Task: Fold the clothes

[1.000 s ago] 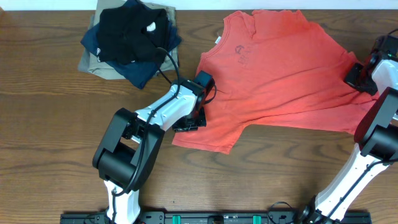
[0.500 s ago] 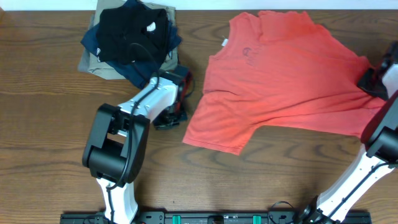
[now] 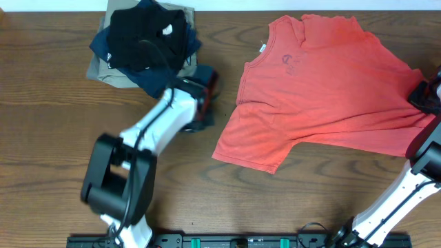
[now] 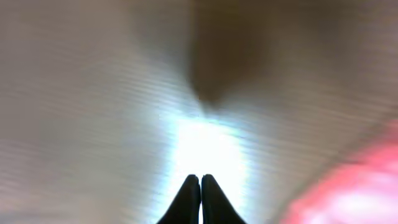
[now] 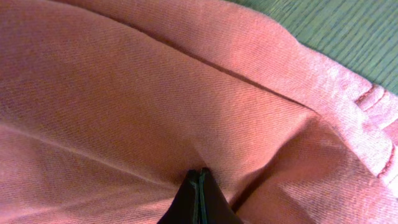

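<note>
A red T-shirt [image 3: 331, 89] lies spread on the right half of the wooden table, its right edge running out of the overhead view. My right gripper [image 3: 424, 96] is at that right edge. In the right wrist view its jaws [image 5: 199, 177] are shut, pinching a fold of the red T-shirt [image 5: 155, 93]. My left gripper [image 3: 204, 118] is left of the shirt over bare wood, apart from it. In the blurred left wrist view its jaws [image 4: 200, 180] are shut and empty, with the red T-shirt [image 4: 360, 193] at the lower right.
A pile of dark and khaki clothes [image 3: 141, 41] sits at the back left, close behind my left wrist. The table [image 3: 55, 138] is brown wood. The table's back edge runs just behind the shirt.
The shirt has slid to the right, pulled by my right gripper. My left gripper left the shirt's left side and moved left and back, off the cloth.
</note>
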